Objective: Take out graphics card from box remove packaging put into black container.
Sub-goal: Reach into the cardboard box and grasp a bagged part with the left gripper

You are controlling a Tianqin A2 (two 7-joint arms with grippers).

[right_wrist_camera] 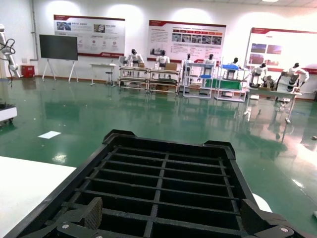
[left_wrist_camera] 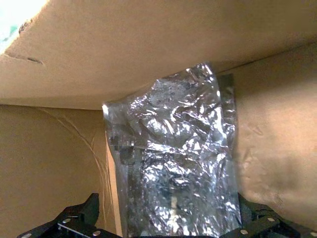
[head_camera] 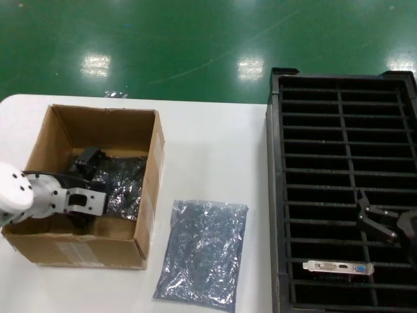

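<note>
The brown cardboard box (head_camera: 91, 251) stands at the table's left. In it lies a graphics card still in its crinkly grey-blue bag (head_camera: 122, 186). My left gripper (head_camera: 90, 163) is down inside the box, open. In the left wrist view the bagged card (left_wrist_camera: 173, 163) lies between its fingers (left_wrist_camera: 79, 218). An empty bag (head_camera: 203, 254) lies flat on the table beside the box. The black container (head_camera: 273, 163) is at the right. One bare graphics card (head_camera: 339, 267) with its silver bracket sits in a near slot. My right gripper (head_camera: 376, 220) hovers open and empty over the container (right_wrist_camera: 163, 183).
The white table (head_camera: 215, 150) ends at a green floor behind. The box's cardboard walls (left_wrist_camera: 148, 49) close in around the left gripper. Shelves, tables and other robots stand far off in the hall (right_wrist_camera: 198, 74).
</note>
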